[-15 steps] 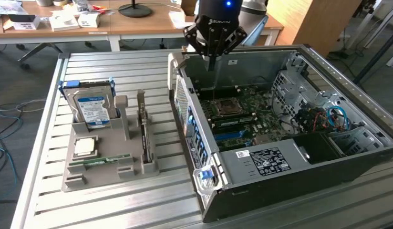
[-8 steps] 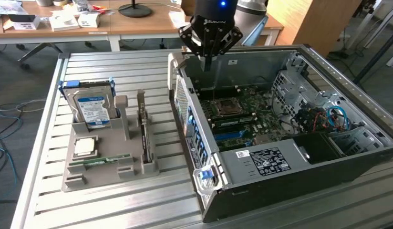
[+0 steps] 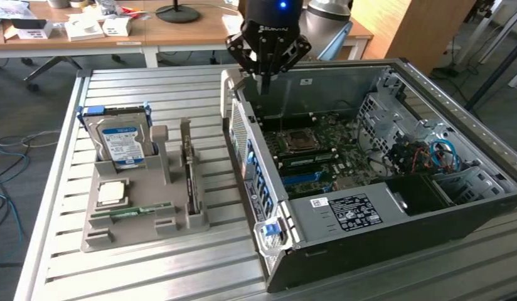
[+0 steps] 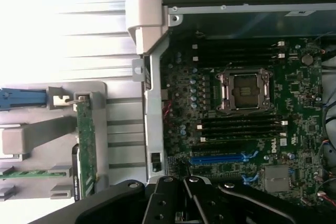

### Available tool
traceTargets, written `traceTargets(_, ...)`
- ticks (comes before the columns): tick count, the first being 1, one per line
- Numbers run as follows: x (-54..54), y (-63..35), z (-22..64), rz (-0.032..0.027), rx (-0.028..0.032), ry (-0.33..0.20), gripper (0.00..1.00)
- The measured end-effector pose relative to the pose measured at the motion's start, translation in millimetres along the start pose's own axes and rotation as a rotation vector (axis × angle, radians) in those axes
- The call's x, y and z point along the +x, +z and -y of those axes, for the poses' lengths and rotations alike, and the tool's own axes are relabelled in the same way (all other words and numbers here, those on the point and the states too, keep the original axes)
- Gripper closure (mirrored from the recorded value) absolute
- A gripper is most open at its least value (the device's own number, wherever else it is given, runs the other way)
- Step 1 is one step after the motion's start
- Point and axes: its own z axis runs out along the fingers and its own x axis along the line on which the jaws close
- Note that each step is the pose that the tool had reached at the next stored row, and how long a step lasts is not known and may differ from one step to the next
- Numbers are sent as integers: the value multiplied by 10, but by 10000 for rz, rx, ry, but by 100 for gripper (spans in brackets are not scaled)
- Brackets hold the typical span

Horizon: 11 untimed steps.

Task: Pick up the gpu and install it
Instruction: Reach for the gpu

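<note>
The gpu (image 3: 191, 175), a thin dark circuit card seen edge-on, stood upright in its slot in the grey moulded parts holder (image 3: 116, 235) on the slatted metal table (image 3: 158, 276). It shared the holder with the silver hard drive with a blue-white label (image 3: 123, 143) and the slim green memory stick (image 3: 128, 212). Nothing gripped the card, so by my reckoning neither the pick-up nor the installation had been done. The long blue expansion slot (image 4: 220, 158) on the green motherboard (image 4: 294, 103) of the open black tower case (image 3: 351, 210) lay bare. The black gripper (image 3: 263, 84), clenched on nothing, hung over the case wall nearest the holder, apart from the card, higher than it and towards the exterior view's right of it
</note>
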Motion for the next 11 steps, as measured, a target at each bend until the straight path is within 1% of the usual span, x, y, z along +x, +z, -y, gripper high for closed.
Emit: traceTargets(11, 279, 5, 21, 1, 0, 10, 89)
